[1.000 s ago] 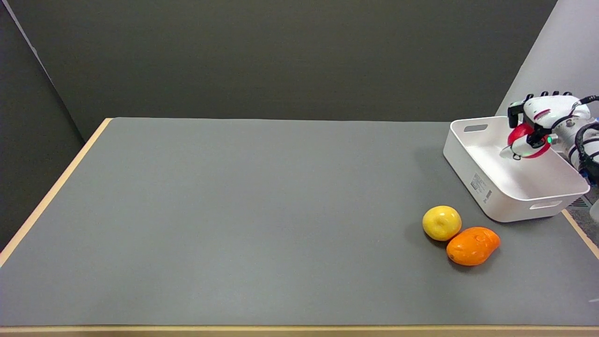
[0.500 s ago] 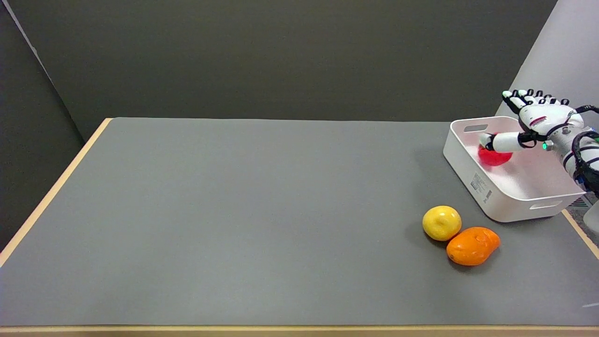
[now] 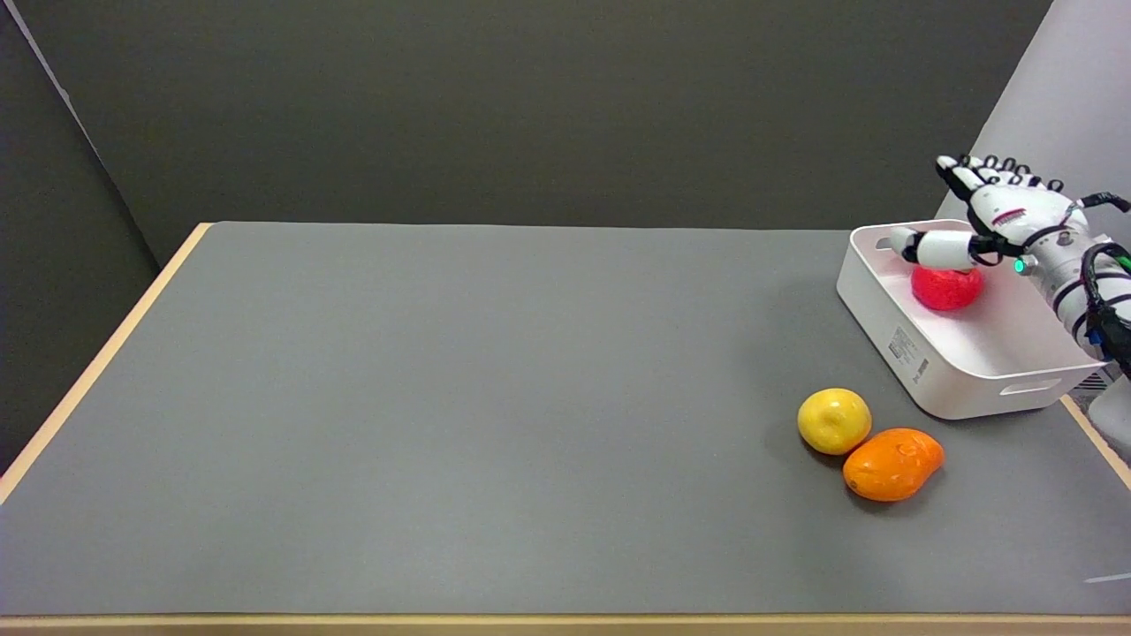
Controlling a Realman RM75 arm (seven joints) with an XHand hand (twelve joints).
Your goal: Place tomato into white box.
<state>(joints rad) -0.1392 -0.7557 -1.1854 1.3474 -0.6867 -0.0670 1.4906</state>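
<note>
The red tomato (image 3: 946, 289) lies on the floor of the white box (image 3: 959, 382) at the table's far right, near the box's far-left corner. My right hand (image 3: 990, 216) hovers just above and behind the tomato, fingers spread apart and holding nothing. Its thumb reaches out over the tomato's top, and I cannot tell whether it touches.
A yellow lemon (image 3: 834, 420) and an orange fruit (image 3: 892, 464) lie side by side on the grey table (image 3: 442, 397), just in front of the box's near-left corner. The table's right edge runs close along the box's right side.
The hand held the tomato over the box one second ago. It has since let go; the tomato dropped onto the box floor and the fingers spread and lifted a little.
</note>
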